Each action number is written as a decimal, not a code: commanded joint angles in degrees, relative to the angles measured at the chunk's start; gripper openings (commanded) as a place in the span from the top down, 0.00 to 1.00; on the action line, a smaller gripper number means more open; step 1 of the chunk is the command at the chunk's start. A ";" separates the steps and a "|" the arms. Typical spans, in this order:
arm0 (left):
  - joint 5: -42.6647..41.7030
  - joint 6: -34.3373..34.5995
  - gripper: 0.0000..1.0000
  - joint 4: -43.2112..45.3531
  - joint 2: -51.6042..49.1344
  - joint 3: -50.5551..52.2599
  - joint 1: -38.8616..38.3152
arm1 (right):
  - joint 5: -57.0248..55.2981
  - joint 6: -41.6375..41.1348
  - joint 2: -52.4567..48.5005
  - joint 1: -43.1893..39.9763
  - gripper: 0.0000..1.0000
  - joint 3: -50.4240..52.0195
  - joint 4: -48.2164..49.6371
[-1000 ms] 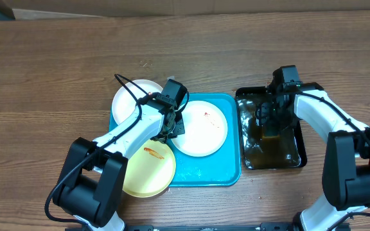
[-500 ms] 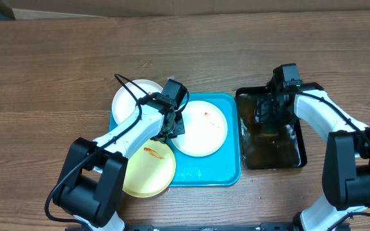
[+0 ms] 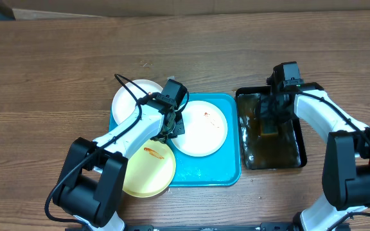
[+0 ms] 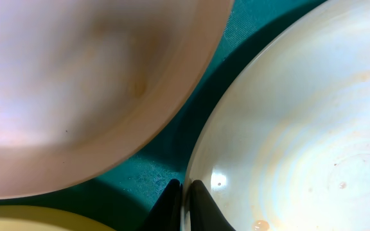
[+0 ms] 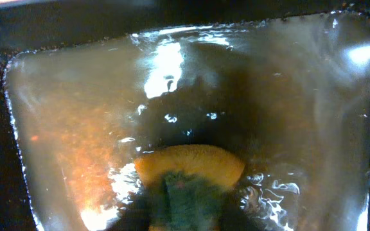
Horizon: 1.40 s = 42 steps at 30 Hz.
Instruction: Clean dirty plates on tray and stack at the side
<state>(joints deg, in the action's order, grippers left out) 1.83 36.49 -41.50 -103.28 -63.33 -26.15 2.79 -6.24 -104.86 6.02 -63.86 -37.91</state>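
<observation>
Three dirty plates lie on the blue tray (image 3: 214, 170): a white one (image 3: 135, 96) at the back left, a white one (image 3: 201, 128) in the middle with a red smear, and a pale yellow one (image 3: 148, 170) at the front left, also smeared. My left gripper (image 3: 171, 128) is shut on the middle plate's left rim; the left wrist view shows the fingertips (image 4: 185, 187) pinching that rim (image 4: 288, 128). My right gripper (image 3: 270, 125) is down in the black tray, its jaws closed in on a yellow-and-green sponge (image 5: 191, 165) that bows between them.
The black tray (image 3: 302, 151) to the right of the blue tray holds brownish water. In the left wrist view, the back white plate (image 4: 76, 83) and a sliver of the yellow plate (image 4: 24, 221) crowd close to my left fingers. Bare wood table lies all round.
My right gripper's jaws have closed in on the sponge in the black tray. The left arm and the plates have not moved.
</observation>
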 commanded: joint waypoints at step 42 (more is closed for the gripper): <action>1.09 -0.31 0.91 0.24 -0.48 0.35 0.15 | 0.33 -0.04 0.04 -0.09 0.26 0.17 3.67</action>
<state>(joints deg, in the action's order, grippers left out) 2.00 36.49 -41.47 -103.28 -63.33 -26.15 2.79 -5.98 -104.86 6.02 -63.77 -34.79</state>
